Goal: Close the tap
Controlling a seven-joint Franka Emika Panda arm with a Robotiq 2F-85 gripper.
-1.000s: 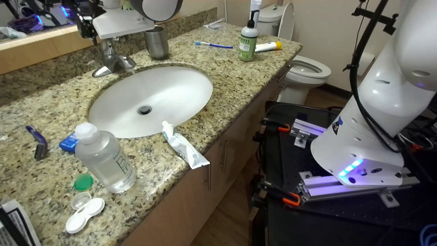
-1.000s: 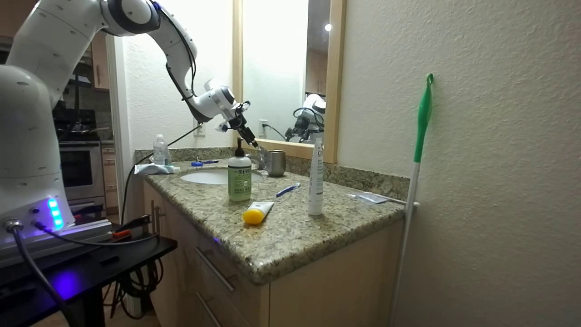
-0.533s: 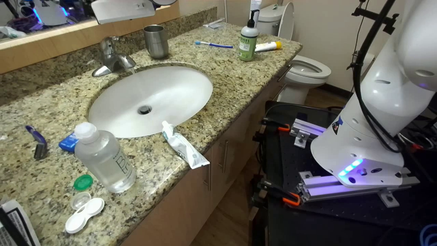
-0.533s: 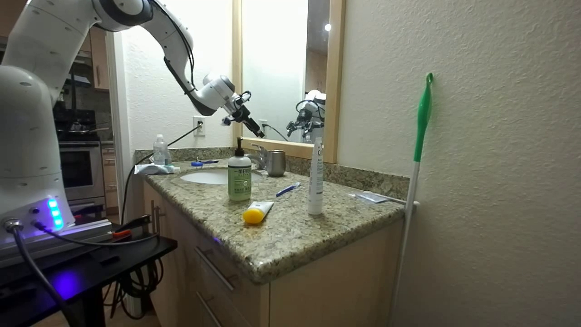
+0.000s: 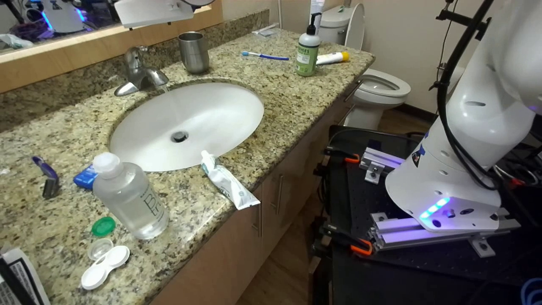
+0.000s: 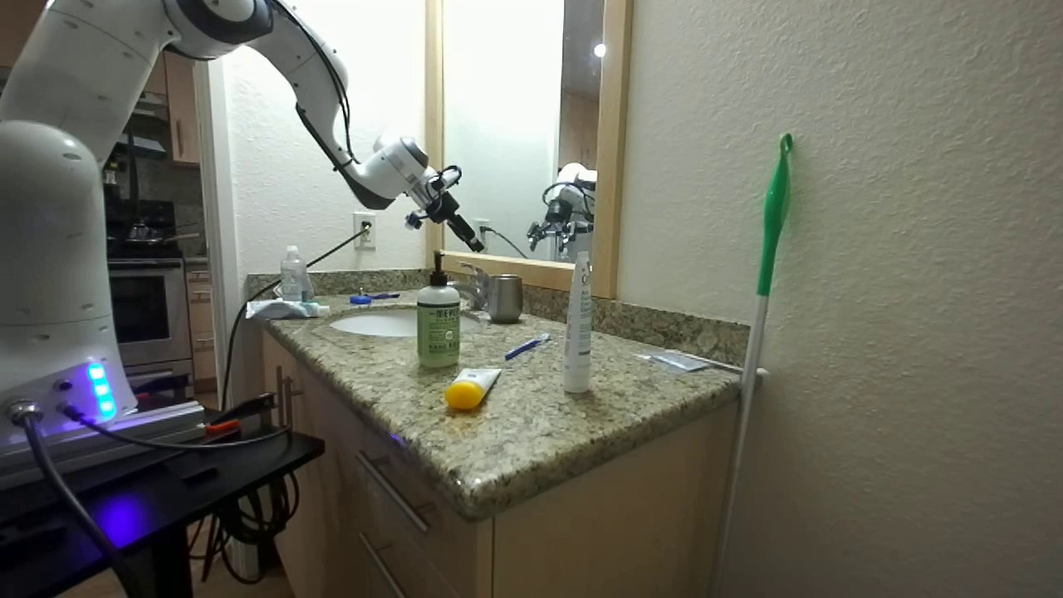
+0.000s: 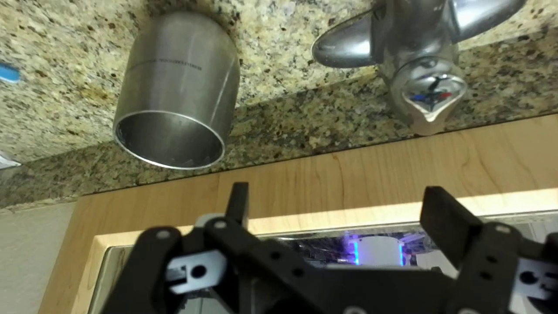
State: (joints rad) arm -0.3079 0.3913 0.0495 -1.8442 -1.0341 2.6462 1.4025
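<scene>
The tap is brushed silver metal with a short curved spout and a lever on top. It stands at the back edge of the white oval sink. A faint stream of water seems to fall from the spout. The tap also shows beside the cup in an exterior view and at the upper right of the wrist view. My gripper is open, with nothing between its wide-apart fingers. In an exterior view the gripper hangs just above the tap, apart from it, near the mirror.
A metal cup stands next to the tap. The wooden mirror frame is close to my fingers. A green soap bottle, toothbrush, clear bottle and toothpaste tube are on the counter.
My gripper has risen away from the top of the tap and left one exterior picture, where only a white arm part shows. In the last half second it has hardly moved.
</scene>
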